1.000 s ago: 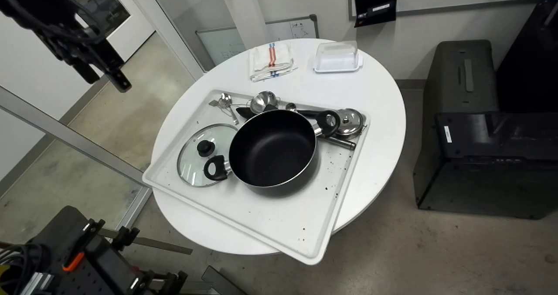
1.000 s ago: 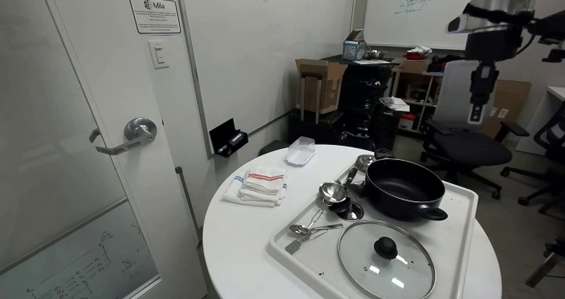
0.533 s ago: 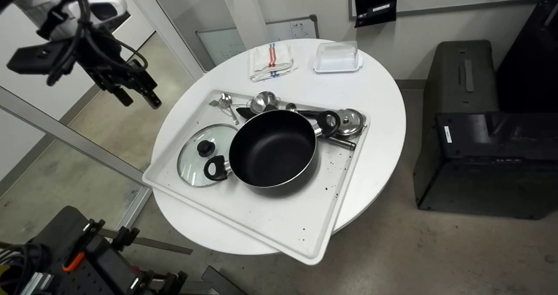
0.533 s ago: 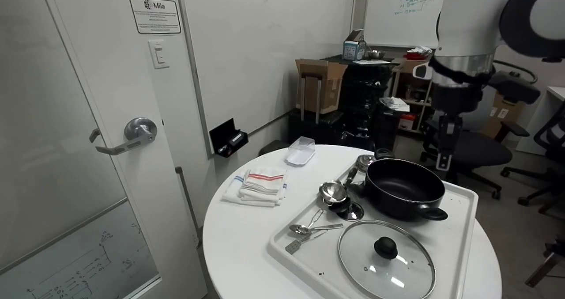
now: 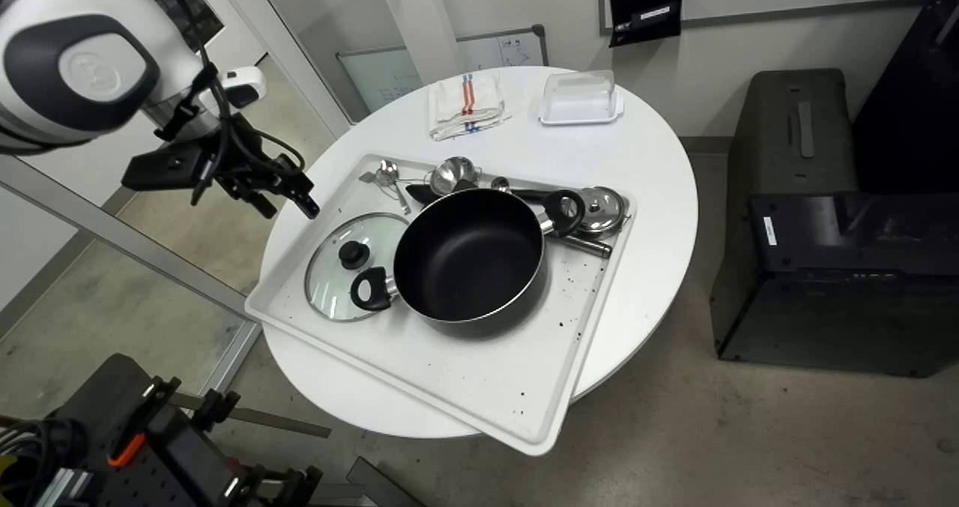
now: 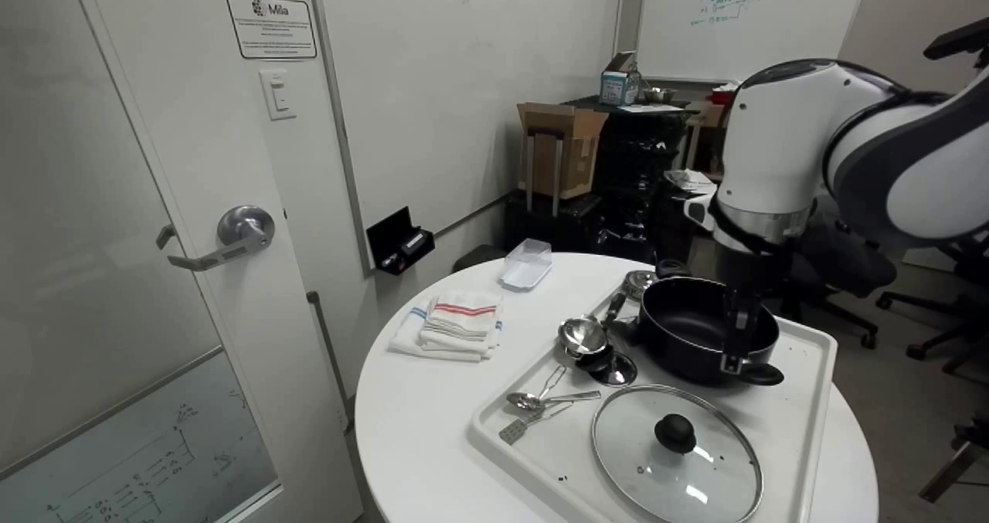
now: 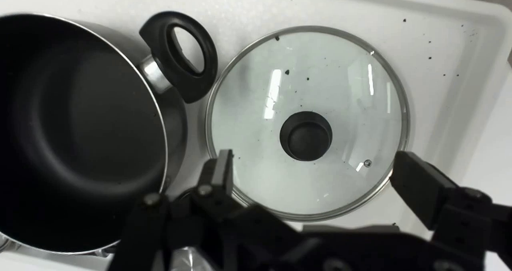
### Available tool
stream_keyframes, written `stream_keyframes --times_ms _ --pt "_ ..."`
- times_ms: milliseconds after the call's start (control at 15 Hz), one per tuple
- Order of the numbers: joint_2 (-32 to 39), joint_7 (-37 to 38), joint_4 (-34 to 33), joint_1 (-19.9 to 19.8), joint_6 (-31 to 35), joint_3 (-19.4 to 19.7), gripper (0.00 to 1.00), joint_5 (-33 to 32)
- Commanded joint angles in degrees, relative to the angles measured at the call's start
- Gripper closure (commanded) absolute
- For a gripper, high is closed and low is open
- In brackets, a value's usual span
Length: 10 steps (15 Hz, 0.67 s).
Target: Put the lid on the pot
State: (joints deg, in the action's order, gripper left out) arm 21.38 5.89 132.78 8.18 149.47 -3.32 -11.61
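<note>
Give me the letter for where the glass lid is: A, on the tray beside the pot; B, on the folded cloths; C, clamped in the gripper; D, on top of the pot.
A: the wrist view shows the glass lid on the white tray, next to the uncovered pot.
</note>
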Motion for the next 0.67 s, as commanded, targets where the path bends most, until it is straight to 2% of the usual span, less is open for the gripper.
stream_keyframes --times_ms 0,267,600 --pt "7.9 3.4 -4.0 3.3 6.1 2.7 0.0 -3.1" --pt "14.7 3.5 -7.7 6.0 9.9 4.7 0.0 -2.3" --pt "21.0 2.8 -12.7 7.5 10.0 5.5 0.0 -0.9"
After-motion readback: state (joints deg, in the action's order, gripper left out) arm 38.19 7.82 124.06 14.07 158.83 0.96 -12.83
